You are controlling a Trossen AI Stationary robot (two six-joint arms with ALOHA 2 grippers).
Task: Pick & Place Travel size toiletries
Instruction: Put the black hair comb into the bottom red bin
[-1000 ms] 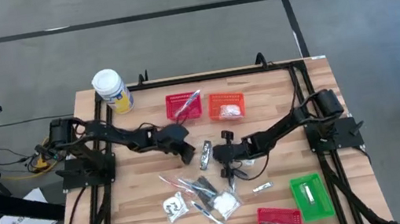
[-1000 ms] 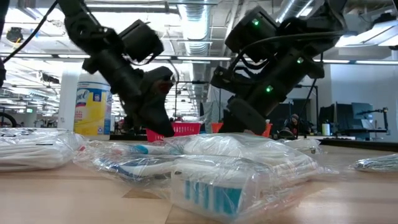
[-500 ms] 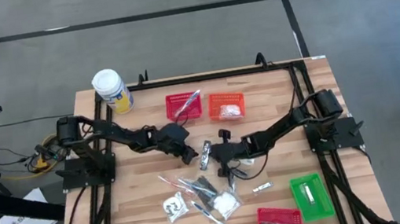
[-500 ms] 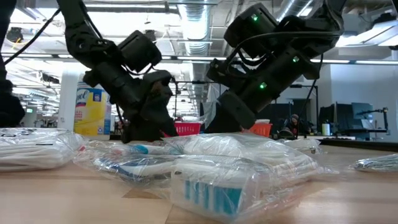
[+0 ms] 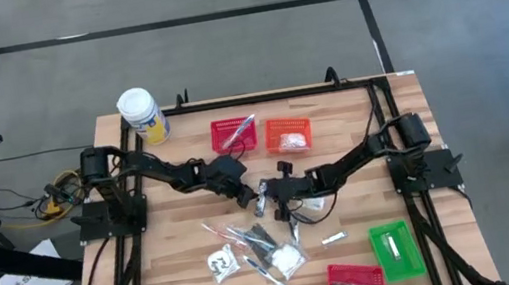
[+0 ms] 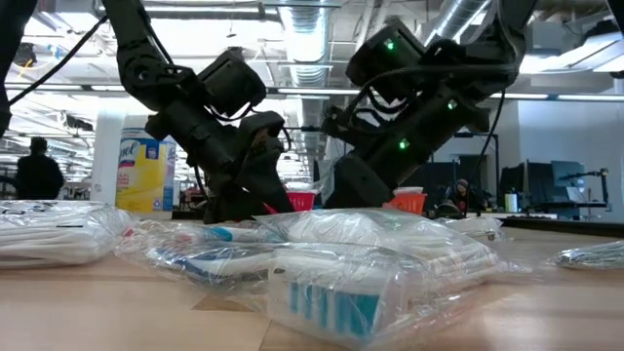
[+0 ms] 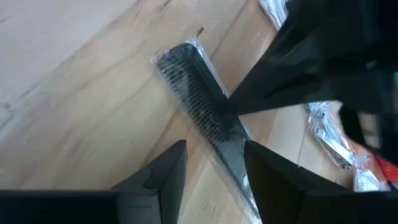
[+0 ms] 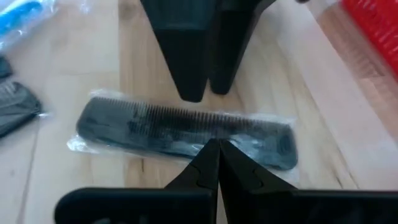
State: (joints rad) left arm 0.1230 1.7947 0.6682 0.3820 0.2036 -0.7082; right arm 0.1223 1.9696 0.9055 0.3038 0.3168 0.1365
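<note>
A black comb in a clear wrapper [image 8: 186, 127] lies flat on the wooden table [image 5: 179, 245] near its middle, also seen as the comb [image 7: 199, 109]. My left gripper [image 7: 214, 152] is open, slanting down, with the comb's one end running between its fingers. From the right wrist view its fingertips [image 8: 189, 93] stand at the comb's toothed far edge; whether they touch it I cannot tell. My right gripper [image 8: 211, 146] is shut, its tip on the comb's middle. More wrapped toiletries [image 5: 255, 248] lie nearer the front edge. My right gripper presses its shut fingertips on the comb's middle [image 7: 219, 112], at the smooth long edge nearest to it [image 8: 208, 142]. It comes slanting down from the table's right side, across the comb. The comb lies flat on the table.
Red basket [image 5: 233, 135] and orange basket [image 5: 288, 135] stand behind the grippers, a yellow jar [image 5: 142, 116] at the far left. A green basket [image 5: 395, 248] and another red basket [image 5: 355, 284] sit front right. A small packet [image 5: 334, 240] lies between.
My left gripper has sunk toward the table and edged right to the comb. My right gripper has slid toward the table's left until its tip meets the comb. The comb has stayed about where it was.
</note>
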